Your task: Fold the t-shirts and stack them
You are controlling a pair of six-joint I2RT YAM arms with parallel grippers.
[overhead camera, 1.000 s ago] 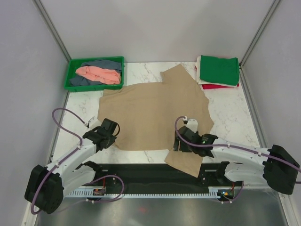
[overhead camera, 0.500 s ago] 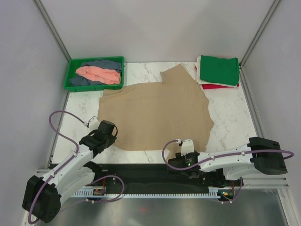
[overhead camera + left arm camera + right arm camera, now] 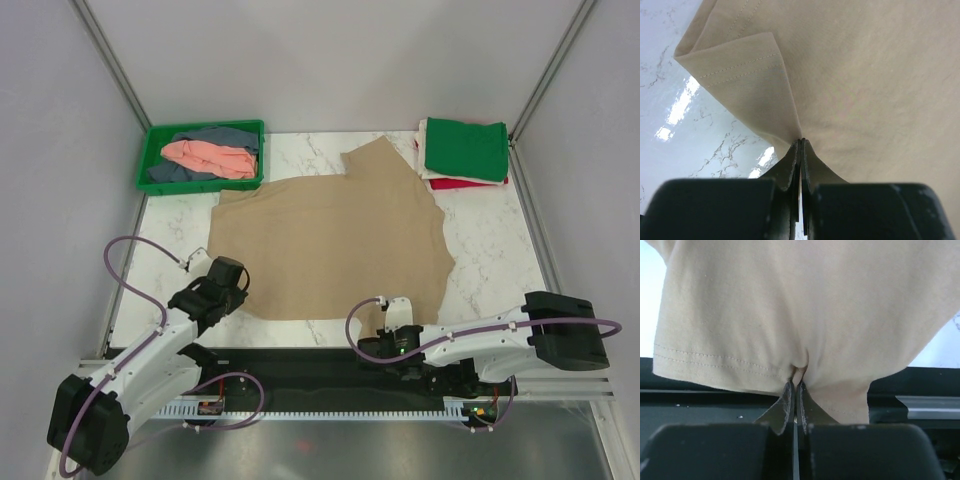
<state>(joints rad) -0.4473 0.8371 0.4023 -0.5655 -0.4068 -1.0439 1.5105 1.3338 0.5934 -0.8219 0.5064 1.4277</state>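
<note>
Both end effectors are pinched shut on the tan t-shirt's near edge.

The left end effector (image 3: 801, 143) grips a folded-over hem corner of the tan t-shirt (image 3: 330, 235), which spreads flat ahead of it and to its right. Bare marble desk (image 3: 490, 250) lies open on its left. The right end effector (image 3: 796, 379) clamps a bunched hem at the desk's near edge, with cloth rising ahead of it and the dark rail below. Far ahead of the left one, the green tray (image 3: 205, 128) holds a salmon pink shirt (image 3: 212, 157) and a grey-blue shirt (image 3: 222, 136). Far ahead of the right one, a folded dark green shirt (image 3: 465, 148) tops a red shirt (image 3: 470, 184).
</note>
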